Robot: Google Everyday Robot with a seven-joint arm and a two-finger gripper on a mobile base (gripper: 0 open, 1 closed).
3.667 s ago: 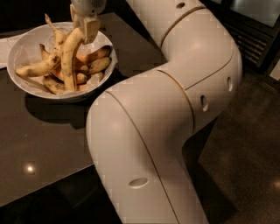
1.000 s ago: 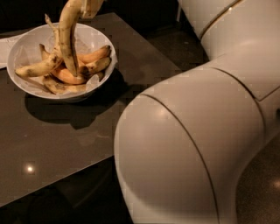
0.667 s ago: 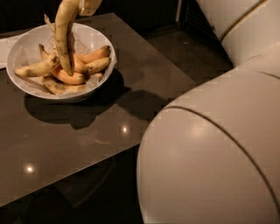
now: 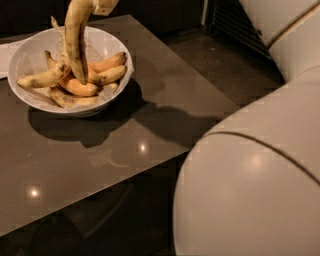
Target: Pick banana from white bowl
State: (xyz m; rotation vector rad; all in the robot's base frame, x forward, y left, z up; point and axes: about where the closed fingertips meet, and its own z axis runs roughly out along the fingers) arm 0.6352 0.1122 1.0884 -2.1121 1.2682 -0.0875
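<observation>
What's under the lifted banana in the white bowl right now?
The banana hangs from the claw at the top edge. Below it, smaller bananas lie in the white bowl; its tip hides where they cross.

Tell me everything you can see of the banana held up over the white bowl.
The banana is long, curved and pale yellow, with brown speckles and a dark streak down one side. It hangs nearly upright above the white bowl. The gripper holds its upper end at the frame's top edge. Its lower tip overlaps the other bananas; whether it touches them cannot be told.
</observation>
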